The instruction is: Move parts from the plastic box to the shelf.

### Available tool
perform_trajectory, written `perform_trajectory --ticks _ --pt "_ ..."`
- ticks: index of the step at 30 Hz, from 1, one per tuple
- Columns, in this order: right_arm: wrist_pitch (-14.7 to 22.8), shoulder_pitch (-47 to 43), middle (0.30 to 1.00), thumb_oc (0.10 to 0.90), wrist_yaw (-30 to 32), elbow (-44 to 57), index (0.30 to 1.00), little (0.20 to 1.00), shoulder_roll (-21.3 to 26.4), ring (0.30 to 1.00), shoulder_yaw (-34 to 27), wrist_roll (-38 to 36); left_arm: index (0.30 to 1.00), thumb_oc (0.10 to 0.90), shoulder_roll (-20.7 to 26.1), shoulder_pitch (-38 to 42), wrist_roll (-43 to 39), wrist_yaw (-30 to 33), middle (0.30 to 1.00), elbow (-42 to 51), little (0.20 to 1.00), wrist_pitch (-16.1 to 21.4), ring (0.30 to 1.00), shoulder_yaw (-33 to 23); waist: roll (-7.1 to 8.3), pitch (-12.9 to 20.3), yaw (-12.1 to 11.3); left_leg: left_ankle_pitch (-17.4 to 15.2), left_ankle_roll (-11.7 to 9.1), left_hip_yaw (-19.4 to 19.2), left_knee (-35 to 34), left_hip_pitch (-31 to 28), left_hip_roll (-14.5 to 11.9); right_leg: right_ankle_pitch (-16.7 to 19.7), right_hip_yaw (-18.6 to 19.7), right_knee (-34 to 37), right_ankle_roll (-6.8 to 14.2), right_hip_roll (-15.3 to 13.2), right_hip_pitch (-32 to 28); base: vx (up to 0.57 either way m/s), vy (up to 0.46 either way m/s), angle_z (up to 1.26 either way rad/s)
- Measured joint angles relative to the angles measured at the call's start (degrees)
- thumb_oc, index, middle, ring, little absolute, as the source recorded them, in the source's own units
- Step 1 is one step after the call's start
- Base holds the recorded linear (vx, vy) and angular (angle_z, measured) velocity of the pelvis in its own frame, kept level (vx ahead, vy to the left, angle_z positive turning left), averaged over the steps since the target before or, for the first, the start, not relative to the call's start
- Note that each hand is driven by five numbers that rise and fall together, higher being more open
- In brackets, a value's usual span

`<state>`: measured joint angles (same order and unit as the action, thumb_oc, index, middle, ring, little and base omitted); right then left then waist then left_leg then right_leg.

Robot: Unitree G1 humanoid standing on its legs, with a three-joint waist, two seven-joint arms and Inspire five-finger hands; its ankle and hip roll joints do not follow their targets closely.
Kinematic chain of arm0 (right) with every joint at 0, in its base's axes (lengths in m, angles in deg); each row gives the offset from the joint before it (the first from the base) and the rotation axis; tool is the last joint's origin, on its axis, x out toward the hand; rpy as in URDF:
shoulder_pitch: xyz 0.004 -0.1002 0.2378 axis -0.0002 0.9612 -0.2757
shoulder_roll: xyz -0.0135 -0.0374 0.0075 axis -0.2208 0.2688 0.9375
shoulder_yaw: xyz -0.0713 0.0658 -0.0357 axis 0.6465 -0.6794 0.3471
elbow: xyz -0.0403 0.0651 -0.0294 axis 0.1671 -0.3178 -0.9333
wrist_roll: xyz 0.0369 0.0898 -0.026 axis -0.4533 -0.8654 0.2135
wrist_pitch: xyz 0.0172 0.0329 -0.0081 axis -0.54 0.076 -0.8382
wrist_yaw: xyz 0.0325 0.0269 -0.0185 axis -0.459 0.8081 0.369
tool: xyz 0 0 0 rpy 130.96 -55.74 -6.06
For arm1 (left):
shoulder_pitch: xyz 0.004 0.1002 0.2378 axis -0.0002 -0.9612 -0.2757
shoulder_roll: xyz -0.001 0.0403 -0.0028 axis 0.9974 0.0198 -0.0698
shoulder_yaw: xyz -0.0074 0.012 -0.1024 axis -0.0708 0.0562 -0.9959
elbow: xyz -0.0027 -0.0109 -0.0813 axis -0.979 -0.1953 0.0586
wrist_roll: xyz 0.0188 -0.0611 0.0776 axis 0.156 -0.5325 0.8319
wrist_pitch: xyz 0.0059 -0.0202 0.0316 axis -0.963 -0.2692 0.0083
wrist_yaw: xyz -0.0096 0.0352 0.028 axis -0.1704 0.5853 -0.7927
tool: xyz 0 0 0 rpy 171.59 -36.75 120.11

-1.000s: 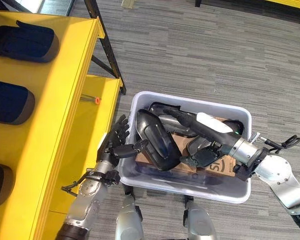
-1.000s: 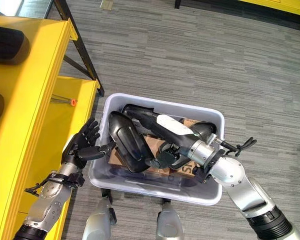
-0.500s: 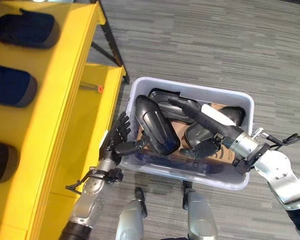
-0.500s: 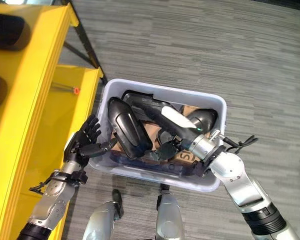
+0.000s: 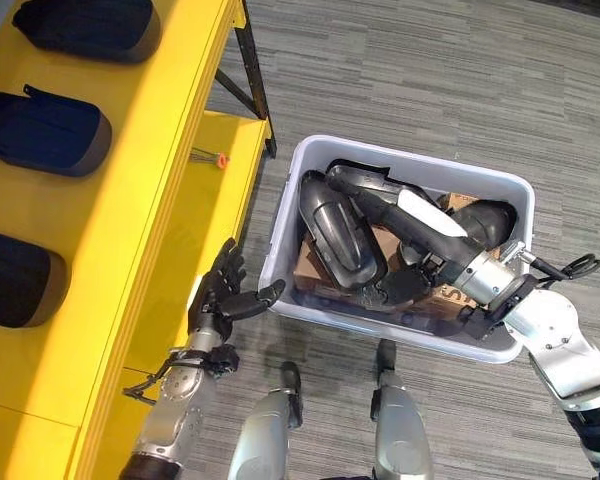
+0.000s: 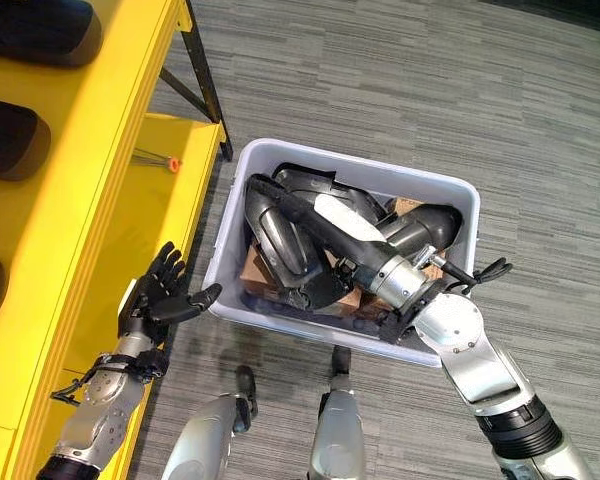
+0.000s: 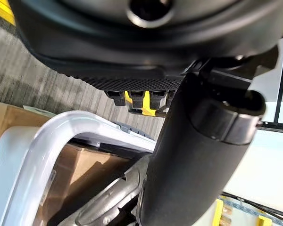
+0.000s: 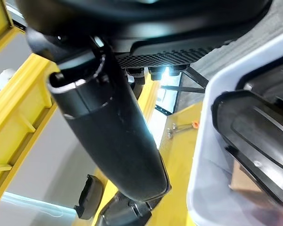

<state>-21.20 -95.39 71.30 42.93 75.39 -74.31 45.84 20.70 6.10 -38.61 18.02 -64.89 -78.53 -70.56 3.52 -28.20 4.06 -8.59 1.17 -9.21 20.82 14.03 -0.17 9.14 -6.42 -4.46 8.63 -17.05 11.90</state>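
Parts point(image 5: 345, 235) crowd the plastic box point(image 5: 310, 155) in my left eye view, three already on the yellow shelf point(image 5: 140, 190); right eye: left hand point(image 6: 152, 300) spread empty beside it, right hand point(image 6: 325, 290) inside, grip indiscernible; wrist views add nothing.

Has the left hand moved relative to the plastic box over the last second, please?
Yes. The left hand has drawn back along the plastic box's left wall toward its near corner. Its thumb no longer reaches the black part inside.
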Motion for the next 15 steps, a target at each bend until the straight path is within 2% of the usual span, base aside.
perform_trajectory --ticks 3,6,7,8,9,10,11,12,13,14,15 --pt "-0.45 -0.16 1.000 0.900 0.73 -1.23 1.000 1.000 -1.76 1.000 1.34 0.50 1.000 0.900 0.07 1.03 0.20 -0.76 1.000 0.02 1.000 0.07 1.000 1.71 1.31 -0.09 0.30 -0.48 0.82 -0.99 0.82 -1.71 0.96 1.65 -1.36 0.28 0.49 -0.46 -1.31 -0.07 0.220 -0.15" --pt "-1.10 0.28 1.000 0.900 -0.19 -1.26 1.000 1.000 -2.55 1.000 2.49 0.51 1.000 0.900 0.13 -0.81 0.58 -0.67 1.000 -0.20 1.000 0.02 1.000 1.93 2.76 -0.07 -0.97 -0.96 1.98 -5.22 -0.97 -5.33 -0.07 7.18 -5.28 0.29 -0.85 -0.41 -1.55 -0.05 0.106 -0.70" --pt "-1.11 0.70 1.000 0.900 -0.23 -1.18 1.000 1.000 -2.50 1.000 2.43 0.51 1.000 0.900 0.06 -1.59 0.59 -0.66 1.000 -0.38 1.000 0.01 1.000 1.91 2.53 -0.02 -0.72 -1.81 2.79 -5.87 -1.34 -6.06 -0.59 9.15 -4.91 0.21 -0.16 -0.27 -1.53 -0.02 0.005 -0.45" --pt "-1.12 1.87 1.000 0.900 -0.14 -0.90 1.000 1.000 -2.42 1.000 2.19 0.50 1.000 0.900 -0.11 -2.25 0.58 -0.68 1.000 -0.90 1.000 0.01 1.000 1.90 2.09 0.16 -0.41 -1.82 3.11 -5.95 -1.40 -6.33 -1.11 9.58 -5.03 -0.78 0.40 -0.29 -1.34 -0.05 -0.039 -0.05" --pt "-1.11 4.65 1.000 0.900 -0.23 0.02 1.000 1.000 -1.81 1.000 1.96 0.49 1.000 0.900 -0.54 -2.36 0.57 -0.63 1.000 -1.28 1.000 -0.05 1.000 1.83 1.27 0.72 0.13 -1.64 3.11 -4.57 -1.47 -6.45 -1.92 3.26 -3.96 -7.54 -0.40 0.45 -0.57 -0.14 -0.115 0.18" --pt "-1.10 6.63 1.000 0.900 -0.58 0.94 1.000 1.000 -1.45 1.000 1.89 0.50 1.000 0.900 -0.44 -3.00 0.57 -0.64 1.000 -1.27 1.000 -0.05 1.000 1.78 0.98 1.44 -0.06 -0.61 3.31 -4.29 -2.30 -6.11 -2.45 0.10 -3.17 -10.93 -1.13 0.94 -0.70 -0.19 -0.172 0.36" --pt "0.74 9.33 1.000 0.900 -1.03 1.40 1.000 1.000 -1.11 1.000 0.99 0.46 1.000 0.900 -0.41 -3.00 0.56 -1.09 1.000 -1.78 1.000 -0.07 1.000 1.81 0.24 1.94 -0.65 1.39 3.20 -2.95 -2.11 -4.37 -2.83 -5.94 -1.01 -18.21 -1.68 1.85 -0.48 -0.19 -0.179 0.69" --pt "2.90 12.74 1.000 0.900 -0.96 1.49 1.000 1.000 -1.00 1.000 -0.67 0.42 1.000 0.900 -0.40 -1.78 0.54 -1.93 1.000 -1.90 1.000 -0.07 1.000 1.76 -0.59 2.62 -0.75 1.97 3.24 -0.69 -1.01 -1.95 -3.21 -11.69 0.68 -26.41 -2.42 3.01 0.00 -0.24 -0.263 0.71" --pt "2.91 13.40 1.000 0.900 -1.16 1.45 1.000 1.000 -0.75 1.000 -0.72 0.57 1.000 0.900 -0.07 -1.44 0.51 -1.83 1.000 -1.55 1.000 0.10 1.000 1.55 -0.55 2.74 -1.77 3.02 2.98 -0.22 -1.23 -0.66 -3.23 -14.34 1.16 -26.88 -3.73 3.32 -1.43 -0.29 -0.275 0.48" --pt "3.19 12.01 1.000 0.900 -1.35 1.15 1.000 1.000 -0.08 1.000 -0.01 1.23 1.000 0.900 0.24 -0.57 0.31 -1.71 1.000 -1.71 1.000 0.21 1.000 1.19 -0.53 2.82 -3.94 4.20 2.49 0.10 -1.18 1.79 -2.86 -15.84 1.11 -20.28 -2.86 4.19 -3.96 -0.31 -0.279 0.09" --pt "3.84 9.55 1.000 0.900 -1.22 0.44 1.000 1.000 0.62 1.000 0.38 1.28 1.000 0.900 0.92 1.29 0.09 -1.67 1.000 -2.32 1.000 0.19 1.000 0.40 -0.59 2.77 -4.47 5.30 2.30 0.27 -1.28 4.25 -2.83 -17.35 1.03 -14.70 -2.11 4.67 -5.10 -0.28 -0.193 -0.01"
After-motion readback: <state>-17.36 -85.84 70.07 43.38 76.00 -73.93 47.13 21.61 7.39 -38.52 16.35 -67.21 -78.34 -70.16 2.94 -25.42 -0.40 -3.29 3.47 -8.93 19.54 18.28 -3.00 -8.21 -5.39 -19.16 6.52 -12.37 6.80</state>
